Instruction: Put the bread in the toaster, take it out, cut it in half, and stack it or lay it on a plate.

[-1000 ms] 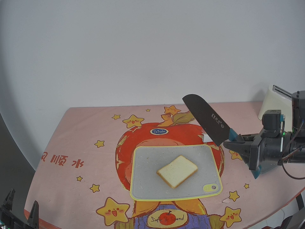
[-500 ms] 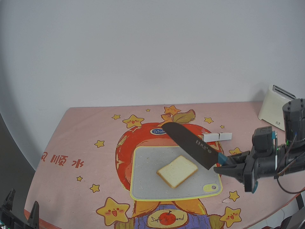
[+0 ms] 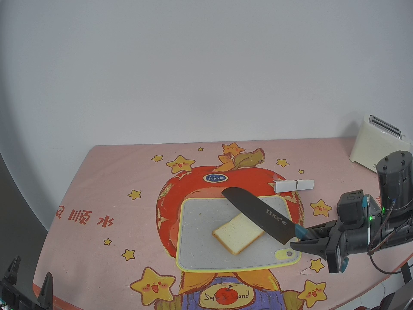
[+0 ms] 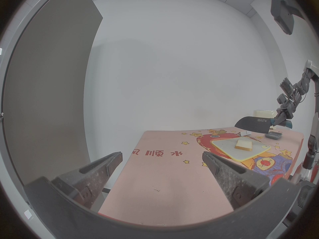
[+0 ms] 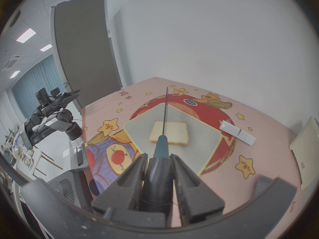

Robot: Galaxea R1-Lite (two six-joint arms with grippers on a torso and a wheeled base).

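Your right end effector [image 3: 302, 243] sits at the right side of the table [image 3: 107, 186], clamped on the teal handle of a dark knife [image 3: 258, 212]. The blade reaches out over a grey board [image 3: 198, 237] with a yellow rim, its flat sides upright. It hangs above a single slice of bread [image 3: 234, 235], clear of it, and in the head view it crosses the slice's far right corner. The bread lies flat near the middle of the board. A white toaster [image 3: 380, 145] stands at the far right corner of the table, well apart from the board. A small white holder [image 3: 294, 185] lies just beyond the board. Your left end effector [image 4: 161, 156] is at the near left edge of the table, fingers spread wide and holding nothing.
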